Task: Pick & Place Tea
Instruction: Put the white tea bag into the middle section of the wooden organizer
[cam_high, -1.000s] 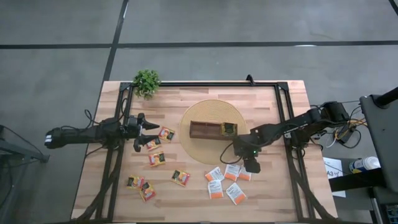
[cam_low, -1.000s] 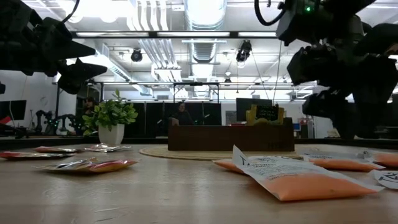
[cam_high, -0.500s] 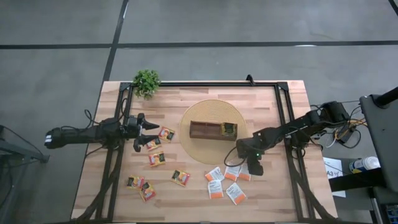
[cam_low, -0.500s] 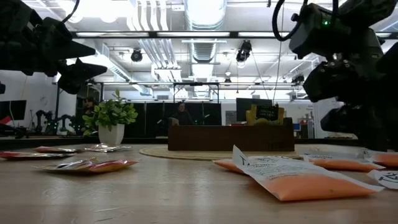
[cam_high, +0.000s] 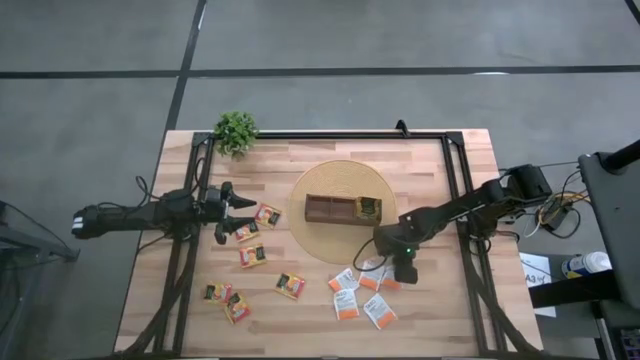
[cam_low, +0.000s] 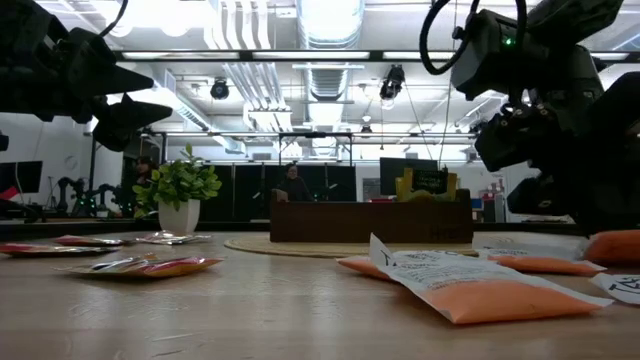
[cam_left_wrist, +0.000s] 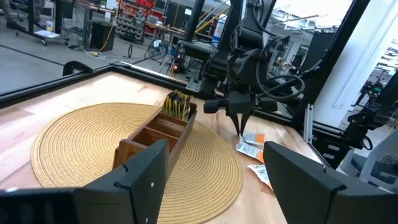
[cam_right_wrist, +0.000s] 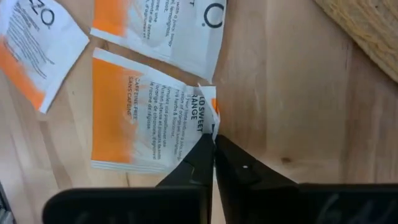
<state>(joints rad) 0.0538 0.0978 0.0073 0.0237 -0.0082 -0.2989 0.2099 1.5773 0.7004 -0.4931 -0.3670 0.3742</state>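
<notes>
Several white-orange tea sachets (cam_high: 346, 302) lie flat near the table's front right. My right gripper (cam_high: 384, 268) points steeply down, shut on one of them (cam_right_wrist: 149, 118). A dark-brown divided box (cam_high: 340, 210) stands on a round woven mat (cam_high: 320, 240); dark green-yellow sachets (cam_high: 368, 207) stand upright in its right compartment. Yellow-red-black sachets (cam_high: 252, 255) lie scattered at the left. My left gripper (cam_high: 247, 215) hovers open above these, pointing level toward the box, and touches nothing. My right gripper pinches one white-orange sachet by its crumpled corner (cam_right_wrist: 209, 107) between the tips of its two fingers (cam_right_wrist: 200, 163). The fingers come from above, slanting down (cam_left_wrist: 240, 124). The corner is bent up; the rest of the sachet lies flat on the table.
A small potted plant (cam_high: 236, 131) stands at the far left corner. A black frame (cam_high: 455, 190) runs along the table's edges. The mat's edge (cam_right_wrist: 367, 25) lies close beside the held sachet. Bare wood shows between the two groups of sachets.
My right gripper has sunk toward the table and drifted a little toward the front edge, down onto the white-orange sachets. In the low view, an orange sachet's edge beside it stands higher than before.
</notes>
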